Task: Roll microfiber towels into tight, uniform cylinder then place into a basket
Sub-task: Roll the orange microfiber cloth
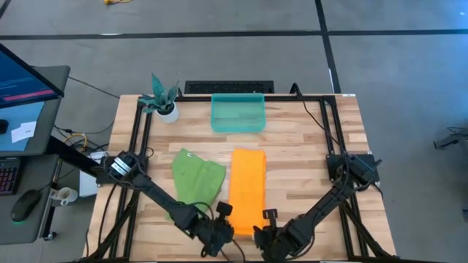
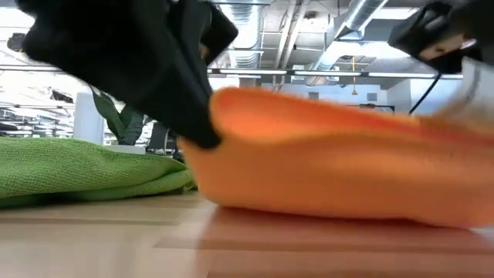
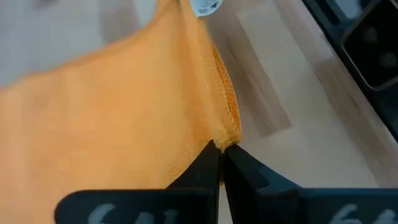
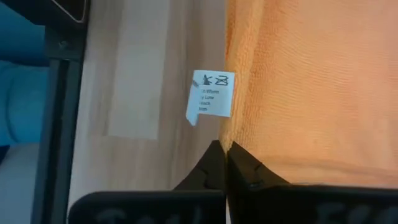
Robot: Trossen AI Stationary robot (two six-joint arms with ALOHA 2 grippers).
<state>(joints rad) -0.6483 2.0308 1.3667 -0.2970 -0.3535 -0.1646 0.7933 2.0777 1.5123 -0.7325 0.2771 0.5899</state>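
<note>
While the lime green towel (image 1: 197, 179) lies crumpled left of centre, the left arm reaches low along the near edge, its left gripper (image 3: 221, 149) pinching the orange towel's (image 1: 247, 190) near left corner. On the right, the right gripper (image 4: 222, 148) pinches the near right corner beside a white care tag (image 4: 211, 99). At the far edge sits the teal basket (image 1: 238, 128).

A grey floor (image 1: 219, 58) crossed by dark seam lines surrounds the light butcher-block table (image 1: 292, 157), which carries a black frame (image 1: 135, 139). Off the table's left edge stands a desk with a lit monitor (image 1: 25, 80), a keyboard (image 1: 6, 175) and a mouse (image 1: 25, 204). The low view shows exposed ceiling ducts (image 2: 363, 15) and strip lights (image 2: 324, 74).
</note>
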